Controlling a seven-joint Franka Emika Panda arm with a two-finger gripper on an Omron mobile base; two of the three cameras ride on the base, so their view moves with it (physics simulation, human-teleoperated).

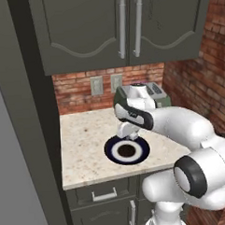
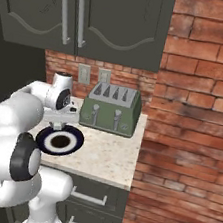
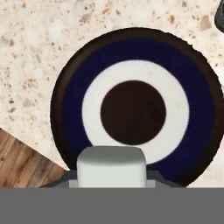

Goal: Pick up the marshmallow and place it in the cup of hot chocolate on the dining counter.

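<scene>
In the hand view the marshmallow (image 3: 111, 166), a small white soft-edged block, sits at the bottom between my fingers. My gripper (image 3: 111, 183) is shut on it. Below it lies the round dark-blue-and-white plate (image 3: 131, 109) with a dark centre. From the left base view the gripper (image 1: 127, 131) hangs just above the plate (image 1: 127, 151), pointing down. The right base view has the gripper (image 2: 58, 124) over the plate (image 2: 59, 141) too. The cup of hot chocolate and the dining counter are out of view.
The plate rests on a short speckled counter (image 1: 83, 144) with drawers below. A green toaster (image 2: 111, 108) stands at the back by the brick wall (image 2: 193, 120). Dark cabinets (image 1: 119, 25) hang overhead. Wooden floor (image 3: 17, 162) lies past the counter's edge.
</scene>
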